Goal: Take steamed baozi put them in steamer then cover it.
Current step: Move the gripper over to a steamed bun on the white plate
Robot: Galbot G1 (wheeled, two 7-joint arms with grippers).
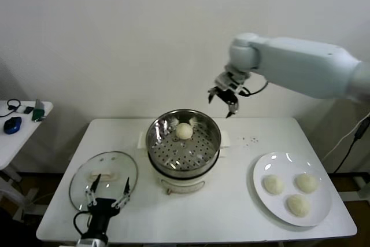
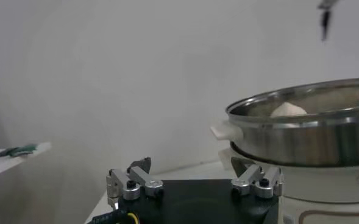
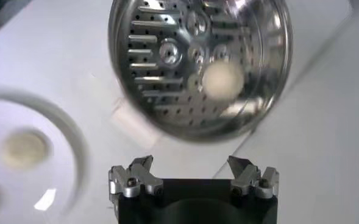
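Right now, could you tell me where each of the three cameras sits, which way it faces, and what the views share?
Head view: on the robot's head, looking down at the table; right gripper raised behind the steamer, left gripper over the cover.
Left wrist view: low, level with the table, facing the steamer's side; own open fingers show.
Right wrist view: high, looking down into the steamer; own open fingers show.
Shared: all three show one baozi in the steamer.

Reading no words, numbers or brand names anywhere. Showing only a faint grey mark, too small to make out, at the right edge of the left wrist view on the cream pot base under the steamer. Carrying nothing legible elsewhere.
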